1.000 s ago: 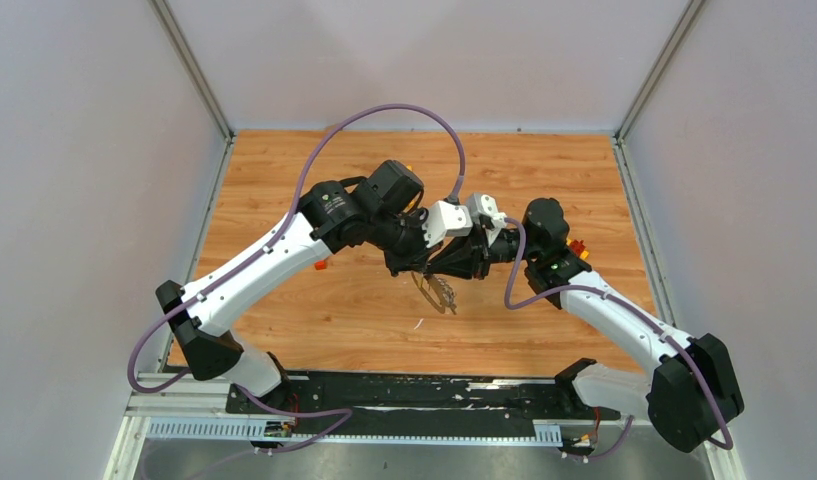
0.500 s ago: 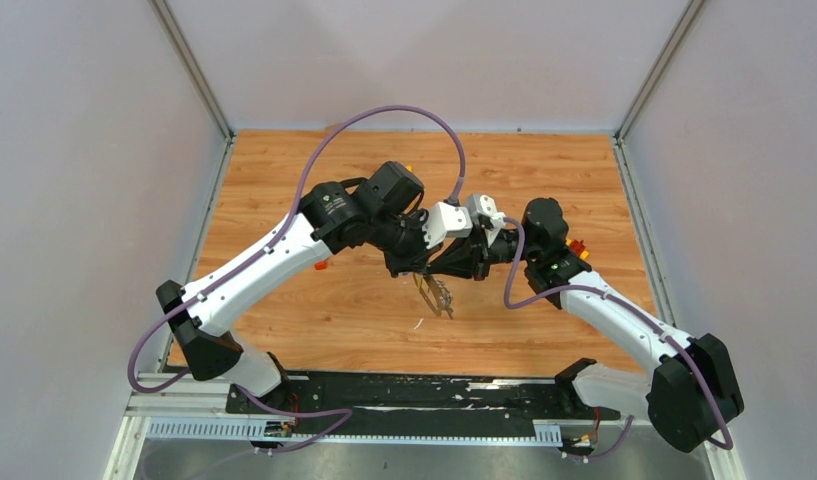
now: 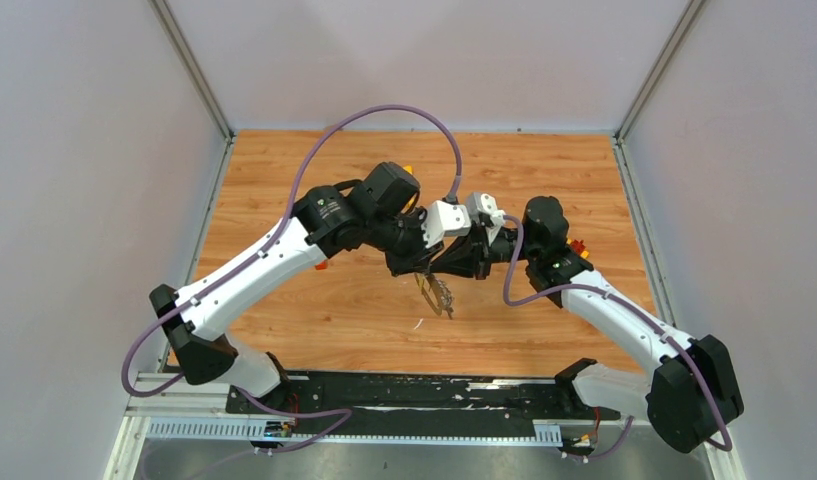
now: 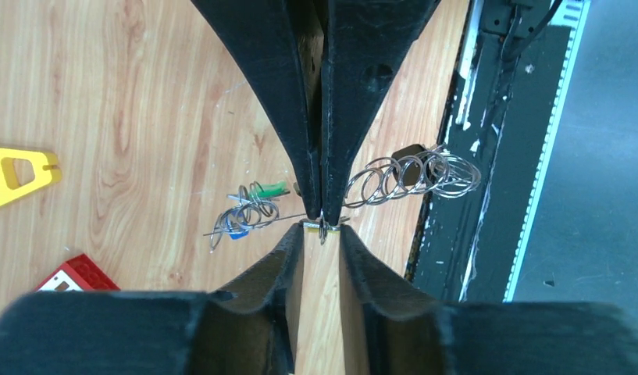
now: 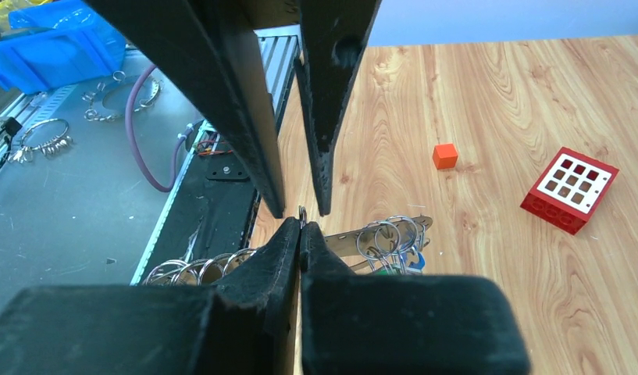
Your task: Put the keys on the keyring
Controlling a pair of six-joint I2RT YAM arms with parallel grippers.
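The right gripper [image 5: 300, 234] has its fingers pressed tight together, pinching a thin bit of wire at the very tips. I take that wire to be part of the keyring [image 5: 354, 241], since nothing else holds it up. The left gripper [image 4: 321, 232] faces it tip to tip, its fingers spread a little with a gap between them, gripping nothing that I can make out.

The keyring hangs in the air just under the two grippers, with the keys [image 4: 249, 212] bunched along it on their small rings, blue and green heads showing. Well below is the tabletop [image 5: 495, 94], with an orange block [image 5: 445, 155] and a red brick [image 5: 569, 189] lying farther off.

The worry is that single pinch. So little metal is caught that a small tug or twist could let the wire slip, and the whole bunch would drop to the tabletop. The two sets of fingertips are also nearly touching, so a careless move by the left gripper could knock the wire loose or snag a ring.
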